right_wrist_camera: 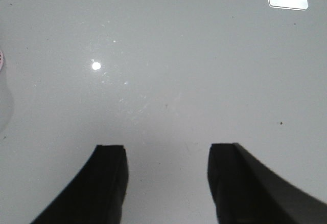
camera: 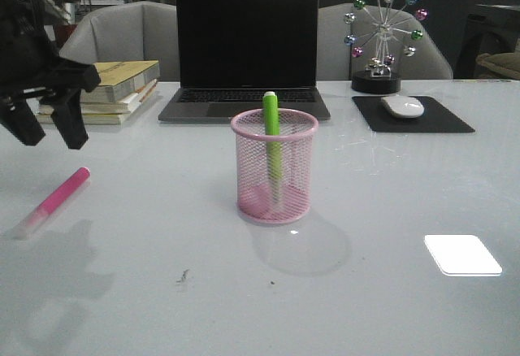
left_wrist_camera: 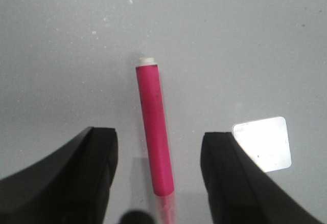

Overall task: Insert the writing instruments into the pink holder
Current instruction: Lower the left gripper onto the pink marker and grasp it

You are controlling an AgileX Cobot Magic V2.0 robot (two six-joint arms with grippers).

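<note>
1. Done: green marker (camera: 271, 141) stands in the pink holder (camera: 275, 167), upright w/ slight lean, top poking above the rim. Holder sits mid table (camera: 382, 210), in front of the laptop (camera: 246, 51).
2. Left: pink marker (camera: 56, 200) lies flat on the table, well left of the holder. So approx half done.
3. Left hand (camera: 49, 132) hangs above the pink marker, fingers spread, gripping nothing; wrist view shows marker (left_wrist_camera: 155, 137) lined up between the fingers, not touched.
4. Right hand (right_wrist_camera: 167, 183): fingers apart, empty, over bare table; not seen in front view.
5. Next, prob: lower, grip pink marker, carry to holder.
</note>
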